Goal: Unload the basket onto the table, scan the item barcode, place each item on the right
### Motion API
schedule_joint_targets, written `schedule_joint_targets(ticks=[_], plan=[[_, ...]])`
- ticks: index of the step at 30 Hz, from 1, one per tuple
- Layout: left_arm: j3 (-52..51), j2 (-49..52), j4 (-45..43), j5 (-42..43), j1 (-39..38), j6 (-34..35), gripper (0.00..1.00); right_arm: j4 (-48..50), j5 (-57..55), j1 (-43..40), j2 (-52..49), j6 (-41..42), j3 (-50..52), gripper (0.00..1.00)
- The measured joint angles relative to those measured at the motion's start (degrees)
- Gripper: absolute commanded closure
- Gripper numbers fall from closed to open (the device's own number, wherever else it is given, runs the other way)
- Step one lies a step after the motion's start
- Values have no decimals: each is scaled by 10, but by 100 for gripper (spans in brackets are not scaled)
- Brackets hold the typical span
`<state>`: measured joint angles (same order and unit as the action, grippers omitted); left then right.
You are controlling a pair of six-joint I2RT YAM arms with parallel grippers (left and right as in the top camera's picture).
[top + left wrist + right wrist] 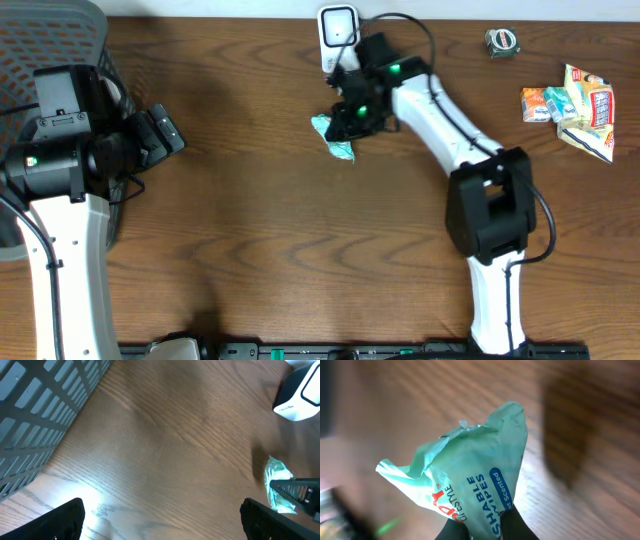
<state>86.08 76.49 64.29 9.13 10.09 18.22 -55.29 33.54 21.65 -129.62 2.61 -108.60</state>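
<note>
Wipes packet (470, 475) pinched at its lower edge by right hand (487, 529), closed on it; left hand (160, 135) open, empty. Packet likely light, soft, crinkly, slippery film; best held by sealed end.

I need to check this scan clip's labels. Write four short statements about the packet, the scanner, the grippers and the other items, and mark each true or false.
1. The right gripper is shut on the teal wipes packet. True.
2. The left gripper holds a packet too. False: its jaws stand open and empty over bare table, beside the mesh basket.
3. The white scanner stands on the table near the teal packet, without touching it. True.
4. The snack packets lie inside the mesh basket. False: they lie on the table at the opposite side, away from both grippers.
</note>
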Motion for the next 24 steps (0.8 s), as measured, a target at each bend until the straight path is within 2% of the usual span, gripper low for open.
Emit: schedule_joint_targets(ticks=[2, 5, 8, 13, 17, 24], plan=[[0, 0, 0, 0, 0, 0, 2, 0, 56, -20, -11, -13, 13, 97], [0, 0, 0, 0, 0, 0, 2, 2, 121, -52, -37, -25, 41, 80], [0, 0, 0, 0, 0, 0, 2, 9, 156, -78, -56, -35, 68, 71], [0, 0, 0, 0, 0, 0, 2, 12, 182, -122, -60, -35, 98, 69], [0, 0, 0, 0, 0, 0, 3, 7, 161, -154, -60, -20, 103, 60], [0, 0, 0, 0, 0, 0, 2, -97, 123, -207, -60, -2, 62, 53]])
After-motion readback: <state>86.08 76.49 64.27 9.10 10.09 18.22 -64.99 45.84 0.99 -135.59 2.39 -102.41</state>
